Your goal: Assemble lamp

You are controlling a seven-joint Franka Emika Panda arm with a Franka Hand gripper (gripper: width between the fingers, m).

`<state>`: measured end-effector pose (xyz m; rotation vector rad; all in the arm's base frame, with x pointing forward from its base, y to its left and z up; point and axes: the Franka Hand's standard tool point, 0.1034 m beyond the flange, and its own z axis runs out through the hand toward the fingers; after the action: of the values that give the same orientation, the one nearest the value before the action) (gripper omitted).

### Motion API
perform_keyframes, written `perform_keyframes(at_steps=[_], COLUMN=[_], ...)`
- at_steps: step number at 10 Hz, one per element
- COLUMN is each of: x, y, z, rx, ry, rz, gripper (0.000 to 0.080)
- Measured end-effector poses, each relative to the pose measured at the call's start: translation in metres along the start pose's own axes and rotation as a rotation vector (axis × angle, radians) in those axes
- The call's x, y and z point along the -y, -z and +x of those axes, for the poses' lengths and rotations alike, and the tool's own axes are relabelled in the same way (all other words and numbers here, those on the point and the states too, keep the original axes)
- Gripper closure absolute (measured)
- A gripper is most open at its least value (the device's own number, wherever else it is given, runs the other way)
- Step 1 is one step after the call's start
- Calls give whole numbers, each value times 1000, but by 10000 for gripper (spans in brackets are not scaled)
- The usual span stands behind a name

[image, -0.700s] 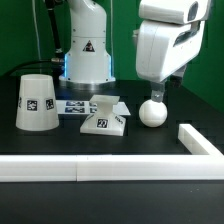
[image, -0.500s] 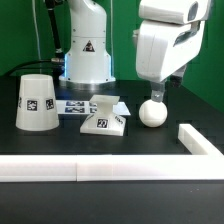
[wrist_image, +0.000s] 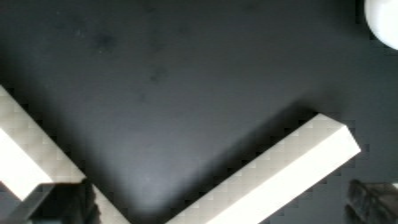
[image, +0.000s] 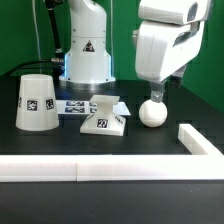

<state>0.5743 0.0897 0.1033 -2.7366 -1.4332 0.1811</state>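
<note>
The ball-shaped bulb (image: 152,113) rests on the black table at the exterior view's right. The low angular base (image: 105,117) sits in the middle, and the cone shade (image: 35,100) stands at the left. My gripper (image: 157,90) hangs above the table in front of the bulb without touching it. In the wrist view the gripper (wrist_image: 214,205) is open and empty, with dark fingertips (wrist_image: 54,205) far apart at the frame's edge. Only a sliver of the bulb (wrist_image: 382,20) shows in a corner there.
A white rail (image: 100,168) runs along the table's front, with a short arm (image: 198,140) at the exterior view's right; it crosses the wrist view (wrist_image: 267,170). The marker board (image: 75,105) lies behind the base. The robot's pedestal (image: 87,55) stands at the back.
</note>
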Motion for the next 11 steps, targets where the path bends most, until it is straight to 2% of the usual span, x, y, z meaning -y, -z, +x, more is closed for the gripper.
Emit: perform_keyframes(at_steps=[2, 4, 5, 10, 11], x=[0, 5, 9, 12, 15], y=[-3, -3, -3, -4, -5], z=[-31, -55, -60, -57, -65], rx=[-17, -26, -33, -46, -44], ry=[-29, -133, -216, -585, -698], rz=[-27, -38, -44, -32, -28], gripper=[100, 100, 100, 100, 100])
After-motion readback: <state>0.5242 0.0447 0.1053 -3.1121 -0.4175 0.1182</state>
